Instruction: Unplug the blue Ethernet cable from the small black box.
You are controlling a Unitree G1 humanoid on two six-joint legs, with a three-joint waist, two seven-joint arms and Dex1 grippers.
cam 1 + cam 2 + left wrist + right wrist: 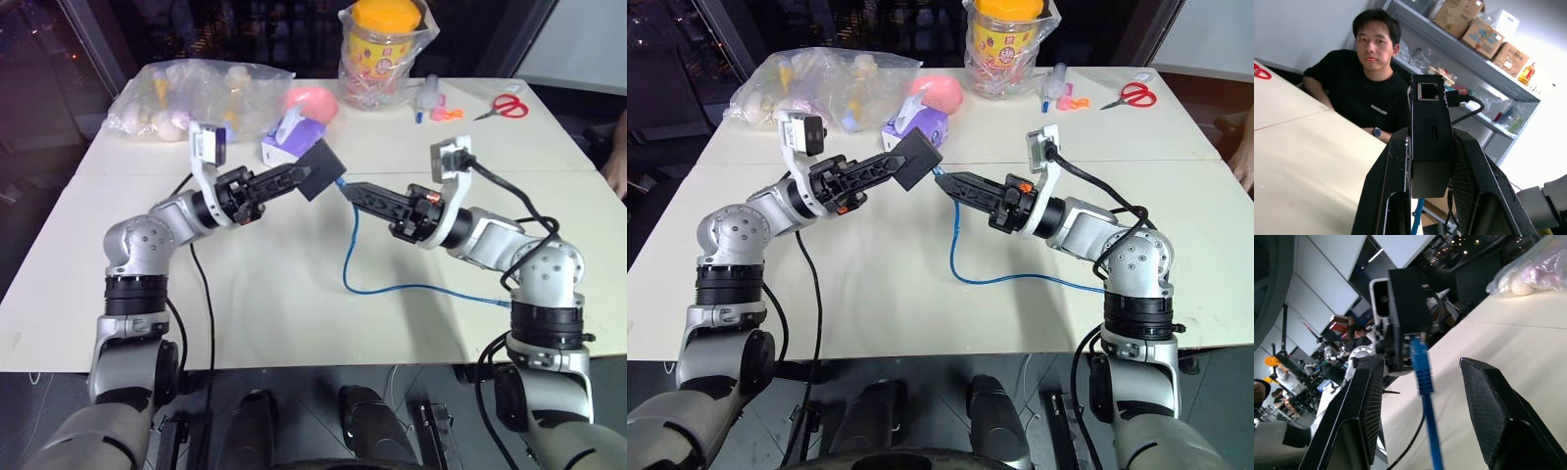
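Up above the white table [294, 294], the small black box [321, 168] is a matte rectangular block with an open port in one end, seen in the left wrist view. The left gripper [306, 174] is clenched on it, one finger flat against each side. The blue Ethernet cable [349, 257] is thin and bright blue; its plug sits in the box's lower end, and the cord drops to the tabletop and runs toward the right arm. The right gripper [942, 180] has its jaws apart, with the plug end between them, just below the box and touching neither finger.
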